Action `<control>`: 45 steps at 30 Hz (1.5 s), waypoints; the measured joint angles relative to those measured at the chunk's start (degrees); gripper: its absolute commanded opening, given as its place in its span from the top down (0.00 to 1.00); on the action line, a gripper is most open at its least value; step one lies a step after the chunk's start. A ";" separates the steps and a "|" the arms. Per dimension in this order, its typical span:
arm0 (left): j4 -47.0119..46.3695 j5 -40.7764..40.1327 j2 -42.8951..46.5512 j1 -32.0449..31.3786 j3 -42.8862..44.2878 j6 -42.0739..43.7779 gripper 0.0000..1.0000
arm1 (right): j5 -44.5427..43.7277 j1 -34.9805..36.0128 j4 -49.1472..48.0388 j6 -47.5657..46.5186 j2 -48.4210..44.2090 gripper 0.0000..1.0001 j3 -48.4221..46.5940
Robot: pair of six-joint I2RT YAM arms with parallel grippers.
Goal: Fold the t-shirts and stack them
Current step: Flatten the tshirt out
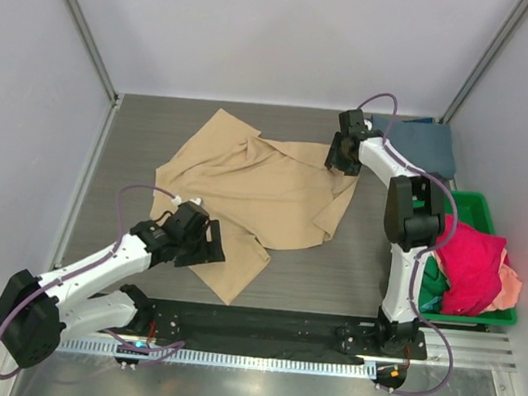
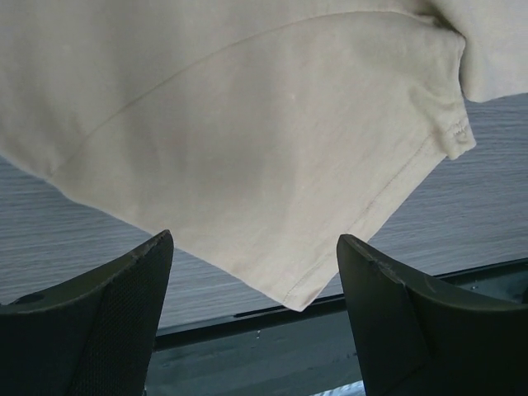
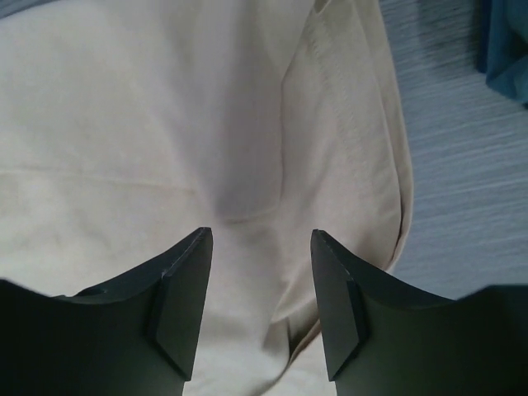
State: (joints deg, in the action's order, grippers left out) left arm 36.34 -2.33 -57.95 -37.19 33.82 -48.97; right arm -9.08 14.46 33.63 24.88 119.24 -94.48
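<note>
Grey wood-grain table (image 1: 128, 148), walled in white: a crumpled tan cotton t-shirt (image 1: 256, 183) lies spread at centre, unfolded. At its near sleeve the left gripper (image 1: 211, 247) hovers, jaws wide apart and holding nothing. The right gripper (image 1: 341, 157) sits over the far right hem, jaws parted astride the cloth, no pinch visible. A slate-blue t-shirt (image 1: 428, 144) appears folded at the far right corner. A magenta t-shirt (image 1: 468, 260) and others fill a green plastic bin (image 1: 474, 204), so most folding likely remains.

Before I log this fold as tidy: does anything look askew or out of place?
The tan t-shirt lies rumpled and skewed across the table, folds uneven. At right, a magenta shirt heaps above the green bin rim.
</note>
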 measured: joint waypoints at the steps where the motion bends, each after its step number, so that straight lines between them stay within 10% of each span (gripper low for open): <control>1: -1.16 0.24 -0.17 -0.44 -0.55 -0.44 0.20 | 0.00 -0.37 -0.11 -0.13 1.16 0.44 -0.74; 11: -8.87 1.46 -3.45 -1.86 -3.69 -2.03 0.21 | 0.33 -0.44 -0.26 -0.87 6.75 0.50 -5.66; 26: -13.09 1.55 -5.11 -2.49 -5.92 -2.14 0.32 | 1.68 -0.76 -1.14 -1.20 9.79 0.99 -8.20; 32: -14.88 1.53 -5.35 -2.56 -6.80 -2.78 0.49 | 1.70 -1.16 -1.01 -1.22 9.79 0.99 -8.76; 38: -15.52 1.55 -7.10 -2.78 -7.15 -3.10 0.97 | 1.73 -1.53 0.98 -1.42 9.79 0.99 -14.27; 45: -14.62 1.55 -6.36 -2.86 -7.41 -3.30 1.00 | 2.99 -2.60 2.54 -0.96 11.34 0.99 -25.94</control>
State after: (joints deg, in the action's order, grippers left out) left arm 21.71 -0.78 -64.31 -40.05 26.41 -52.27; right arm -6.09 11.86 36.16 23.92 130.58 -120.42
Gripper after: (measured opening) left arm 0.005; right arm 0.040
